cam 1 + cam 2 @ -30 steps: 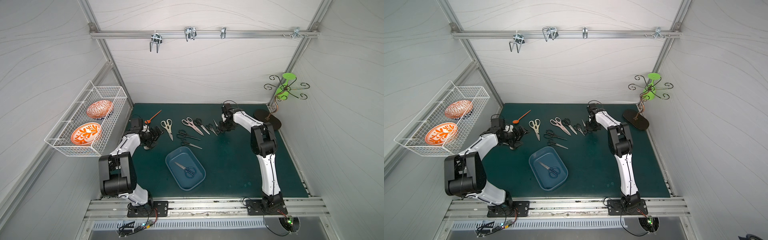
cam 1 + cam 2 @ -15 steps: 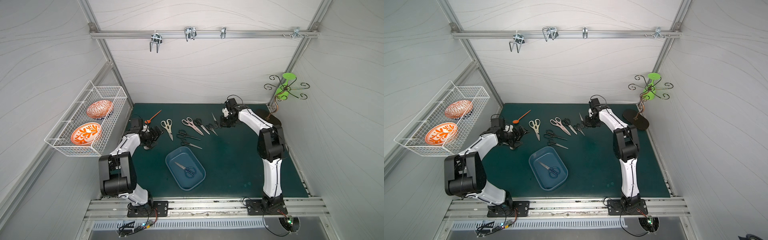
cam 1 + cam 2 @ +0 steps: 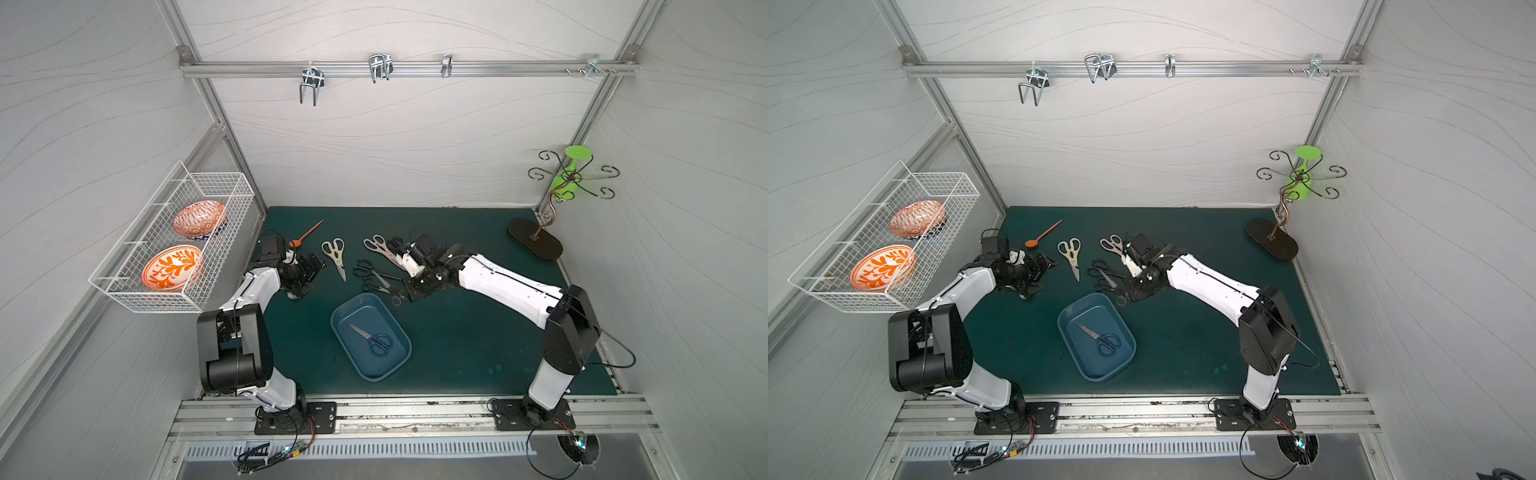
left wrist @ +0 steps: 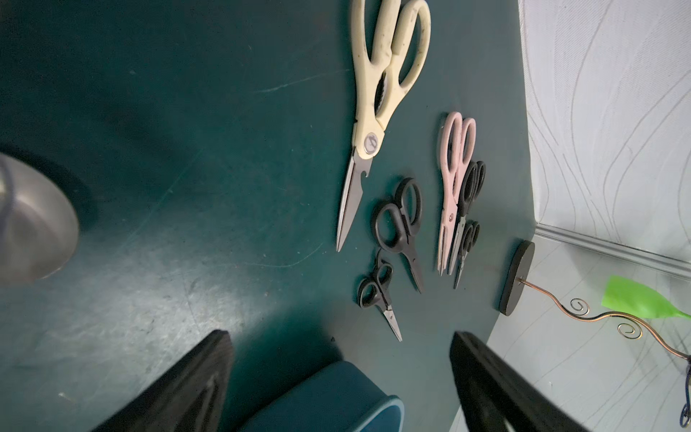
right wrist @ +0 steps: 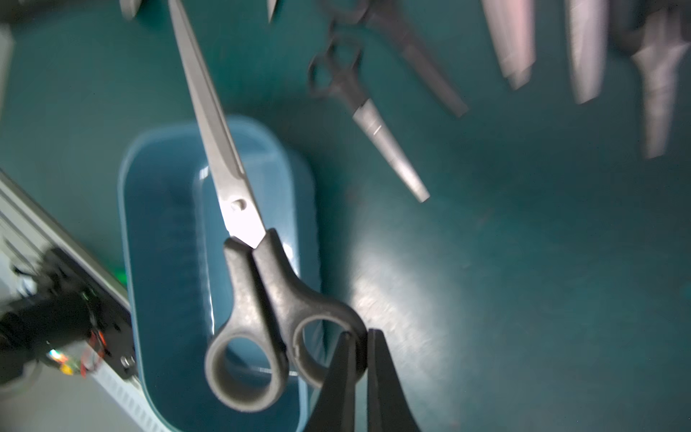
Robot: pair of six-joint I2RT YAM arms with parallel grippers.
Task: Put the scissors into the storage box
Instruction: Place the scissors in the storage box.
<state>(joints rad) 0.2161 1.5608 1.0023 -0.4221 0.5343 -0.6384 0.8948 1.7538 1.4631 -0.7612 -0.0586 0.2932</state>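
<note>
White panelled walls enclose a dark green desk (image 3: pixel 478 345). The right arm reaches from its near base over the middle of the desk, wrist bent down. The right tool (image 5: pixel 359 338) is clamped on one handle ring of the black-handled scissors (image 5: pixel 243 224), held above the desk with blades closed, at the far corner of the blue storage box (image 3: pixel 353 309). A blue-handled pair (image 3: pixel 372 337) lies inside the box. The left arm is folded, forearm low at the far left. The left tool (image 4: pixel 338 336) stands wide apart, facing the cream-handled shears (image 3: pixel 336 254) and pink-handled shears (image 3: pixel 379 246).
</note>
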